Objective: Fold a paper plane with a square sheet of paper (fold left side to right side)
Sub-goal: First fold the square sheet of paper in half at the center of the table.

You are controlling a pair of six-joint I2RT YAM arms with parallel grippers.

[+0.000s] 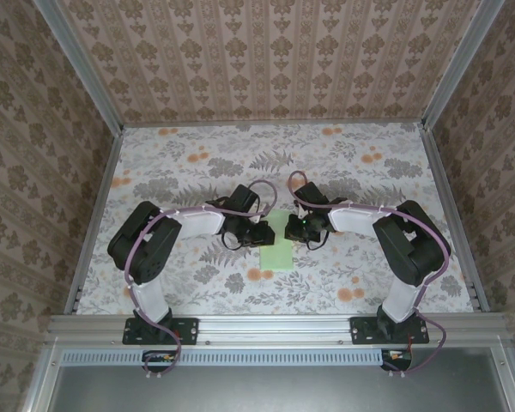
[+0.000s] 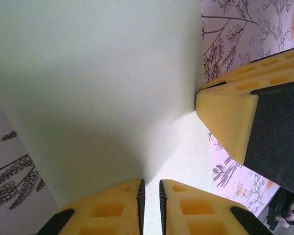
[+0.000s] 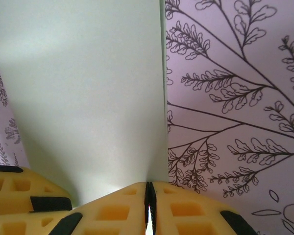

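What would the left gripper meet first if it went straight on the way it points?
The left gripper points at the pale-green paper, so that comes first; beyond it, slightly aside, probably the right gripper's finger, depth unclear.

Top camera high, rear, facing down; wrist cameras close, both on paper plane (image 2: pixel 98 88).

This is a robotics lab test cell, not a lived-in room. The left arm (image 1: pixel 154 245) and the right arm (image 1: pixel 408 240) are bolted to an aluminium rail (image 1: pixel 275 326) at the near edge of the table (image 1: pixel 197 154). Metal frame posts (image 1: pixel 75 60) box it in, with damask wallpaper panels as walls (image 1: pixel 275 60) and a fern-and-flower print covering the table.
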